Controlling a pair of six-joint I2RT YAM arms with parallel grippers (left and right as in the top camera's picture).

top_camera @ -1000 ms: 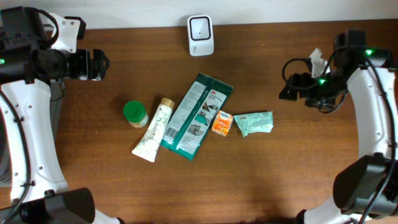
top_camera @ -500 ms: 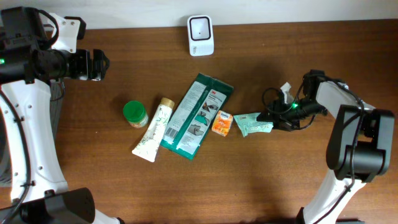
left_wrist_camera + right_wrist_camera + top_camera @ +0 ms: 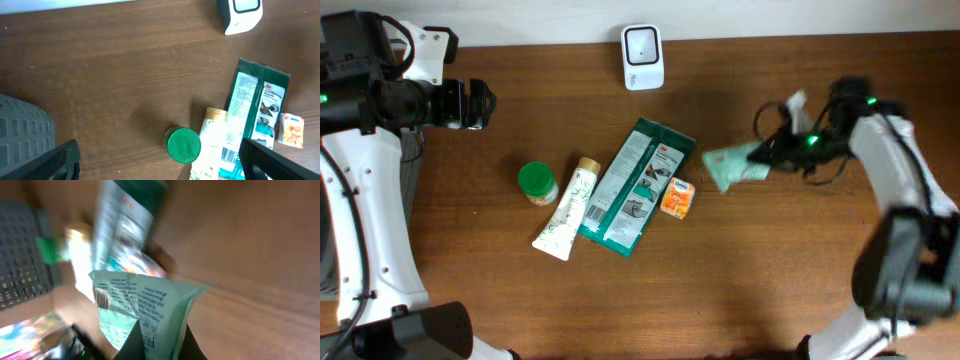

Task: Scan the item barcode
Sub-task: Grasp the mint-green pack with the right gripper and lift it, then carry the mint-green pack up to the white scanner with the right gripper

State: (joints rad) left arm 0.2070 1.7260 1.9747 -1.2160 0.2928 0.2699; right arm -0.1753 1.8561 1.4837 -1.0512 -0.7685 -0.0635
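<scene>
Far left, the left fingers [image 3: 55,162] are spread wide and hold nothing, parked above the desk [image 3: 520,290] well away from the goods. They have no part in this step and can stay put.

Moving right, a green-lidded jar [image 3: 537,183], a pale tube [image 3: 567,207] and a long green packet [image 3: 636,185] lie close together on the wood. A small orange packet [image 3: 677,197] sits just beside the green one. None of these needs touching. The white scanner [image 3: 642,56] stands at the back edge, apart from the cluster.

Right of the orange packet is the item that matters, a pale green pouch [image 3: 732,165]. The right fingers [image 3: 768,152] are clamped tight on one edge of it. It looks to be clear of the desk, though blur makes that hard to confirm. From the right wrist view its barcode [image 3: 101,299] sits near the far end, away from the pinch, so the grip does not cover it.

To do this well, I'd carry the pouch up and left toward the scanner. It should pass high enough to clear the green packet. The printed face should be turned so the barcode looks squarely at the scanner's window. The pouch is soft and may droop or curl, so a slow approach and a brief steady pause should help. The risk is a creased or tilted code.
</scene>
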